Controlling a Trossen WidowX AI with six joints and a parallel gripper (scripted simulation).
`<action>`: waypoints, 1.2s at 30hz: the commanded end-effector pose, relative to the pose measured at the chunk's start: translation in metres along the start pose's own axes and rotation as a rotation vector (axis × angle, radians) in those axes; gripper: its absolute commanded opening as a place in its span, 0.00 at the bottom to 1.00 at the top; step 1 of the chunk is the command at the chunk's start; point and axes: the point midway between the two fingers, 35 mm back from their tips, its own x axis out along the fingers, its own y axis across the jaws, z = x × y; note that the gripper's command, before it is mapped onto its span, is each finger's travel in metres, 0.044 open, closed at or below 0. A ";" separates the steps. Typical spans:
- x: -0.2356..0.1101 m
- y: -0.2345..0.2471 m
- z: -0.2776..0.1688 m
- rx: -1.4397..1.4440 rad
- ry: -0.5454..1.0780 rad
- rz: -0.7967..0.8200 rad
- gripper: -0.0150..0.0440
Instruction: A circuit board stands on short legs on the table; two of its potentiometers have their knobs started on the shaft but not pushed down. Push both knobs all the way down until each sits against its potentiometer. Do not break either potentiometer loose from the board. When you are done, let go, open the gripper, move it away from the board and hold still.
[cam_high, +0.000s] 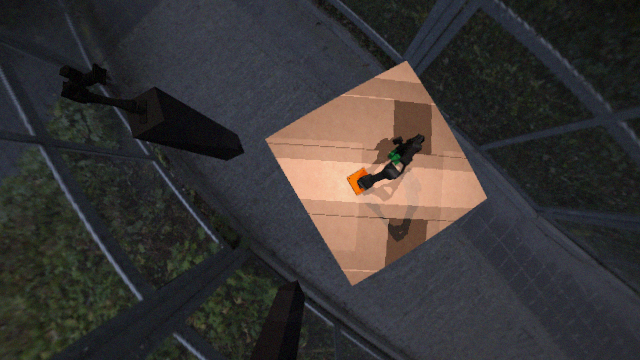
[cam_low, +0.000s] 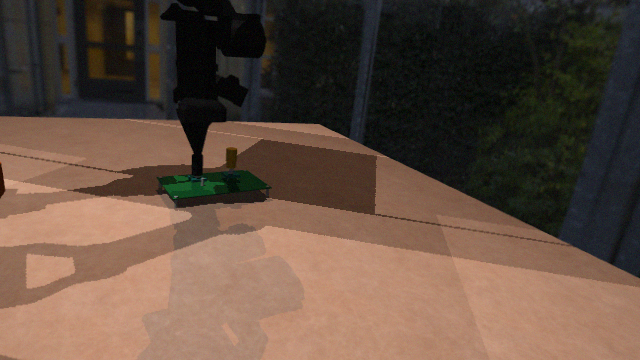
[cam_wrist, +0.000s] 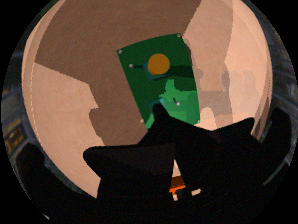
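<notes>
A green circuit board (cam_low: 216, 186) (cam_wrist: 143, 76) (cam_high: 394, 159) stands on short legs on the brown table (cam_low: 350, 280) (cam_high: 320, 165). A yellow knob (cam_low: 231, 157) (cam_wrist: 157, 64) stands tall on its shaft at the board's far right part. My gripper (cam_low: 197, 169) (cam_wrist: 161, 117) is shut, points straight down and has its tips right over the board's left potentiometer (cam_low: 199, 179). What lies directly under the tips is hidden by the dark fingers. Only a bit of table and something orange show between the fingers.
The arm's orange base (cam_high: 356, 181) sits on the table beside the board. The table ends in open edges on all sides, and its right edge (cam_low: 500, 212) runs diagonally. Dark posts (cam_high: 185, 127) stand off the table. Shadows cross the table top.
</notes>
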 end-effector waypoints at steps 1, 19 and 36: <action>0.018 -0.001 0.002 -0.005 0.018 -0.009 0.25; 0.019 -0.001 0.001 -0.005 0.018 -0.009 0.25; 0.008 0.000 0.002 -0.005 0.018 -0.009 0.25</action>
